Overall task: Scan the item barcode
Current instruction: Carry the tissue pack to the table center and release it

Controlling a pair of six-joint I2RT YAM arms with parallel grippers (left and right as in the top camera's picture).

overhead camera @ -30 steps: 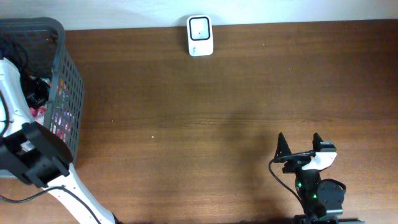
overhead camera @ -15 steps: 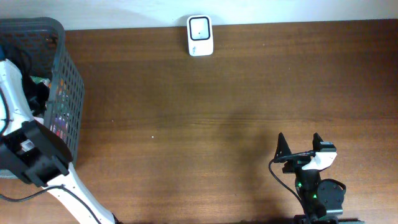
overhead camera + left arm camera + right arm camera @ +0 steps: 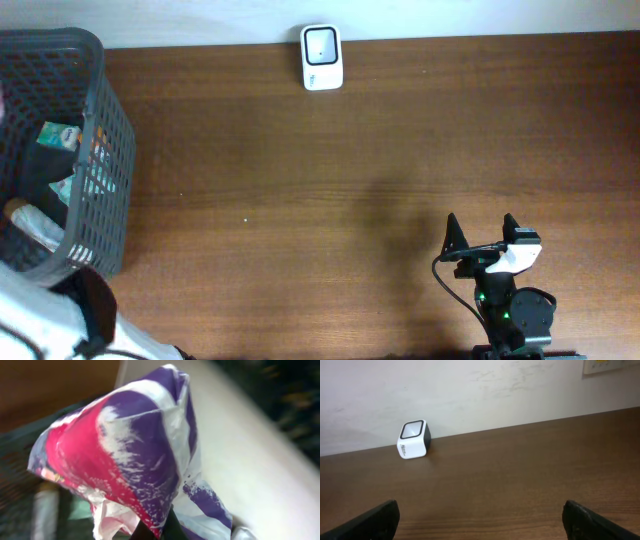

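- Clenching a crinkled purple, pink and white packet (image 3: 130, 455), the left pincer (image 3: 152, 530) shows only a dark sliver of finger at the near edge of its wrist view. The packet fills most of that view.
- From overhead the packet cannot be made out. The left arm (image 3: 35, 320) sits at the near left corner, just beside the grey mesh basket (image 3: 108, 170).
- The basket holds a green pouch (image 3: 58, 135) and a pale wrapped item (image 3: 30, 225).
- The right pincer (image 3: 482, 238) is released, its 2 fingers spread wide above the brown table (image 3: 300, 200) at the near right.
- The white scanner (image 3: 322, 58) stands at the table's far edge by the wall, well apart from the right pincer.
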